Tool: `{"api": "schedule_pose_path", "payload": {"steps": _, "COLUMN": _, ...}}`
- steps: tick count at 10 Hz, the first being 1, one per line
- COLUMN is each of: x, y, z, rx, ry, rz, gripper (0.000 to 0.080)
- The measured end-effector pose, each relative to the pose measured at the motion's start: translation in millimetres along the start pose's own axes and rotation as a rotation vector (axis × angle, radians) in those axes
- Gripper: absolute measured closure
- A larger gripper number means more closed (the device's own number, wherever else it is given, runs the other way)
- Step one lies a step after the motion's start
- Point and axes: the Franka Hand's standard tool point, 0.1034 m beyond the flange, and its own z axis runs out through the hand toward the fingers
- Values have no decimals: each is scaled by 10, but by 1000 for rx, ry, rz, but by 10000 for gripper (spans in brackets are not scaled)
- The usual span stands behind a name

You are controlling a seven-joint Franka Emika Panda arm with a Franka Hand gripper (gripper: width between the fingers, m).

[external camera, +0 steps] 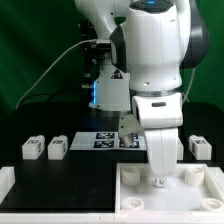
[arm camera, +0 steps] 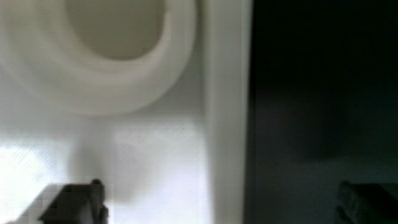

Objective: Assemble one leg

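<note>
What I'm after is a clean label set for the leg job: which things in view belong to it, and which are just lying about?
Job in hand:
- gripper, open above the tabletop
- loose legs: two on the exterior view's left, two on its right

Lying about:
- marker board

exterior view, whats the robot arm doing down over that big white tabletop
The Panda arm has its end effector lowered over the large white tabletop at the exterior view's right. In the wrist view the jaws stand open with nothing gripped. Whether a leg sits under them I cannot tell. A leg and a second leg lie loose at the exterior view's left, and two more legs at its right, all untouched.
</note>
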Motion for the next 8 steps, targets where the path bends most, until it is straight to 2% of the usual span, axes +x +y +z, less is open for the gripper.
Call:
{"api": "schedule_pose_path", "payload": {"steps": 1, "x": -3, "y": 3, "z": -4, "rx": -1, "ry": 0, "rz": 1, "gripper": 150}}
{"api": "schedule_pose_path", "payload": {"steps": 3, "x": -5, "y": 16, "z": -209, "rx": -27, "ry": -8, "rz": 101, "gripper": 150}}
{"api": "schedule_pose_path", "payload": {"steps": 5, "x": 75, "y": -120, "z": -384, "rx": -42, "ry": -12, "rz": 172, "gripper": 150}}
{"api": "schedule_pose_path", "payload": {"steps": 6, "x": 203, "y": -190, "z": -469, "rx": -50, "ry": -6, "rz": 336, "gripper": 150}}
{"api": "schedule_pose_path", "payload": {"steps": 8, "x": 579, "y": -308, "z": -538, "rx": -56, "ry": 17, "rz": 681, "gripper": 150}}
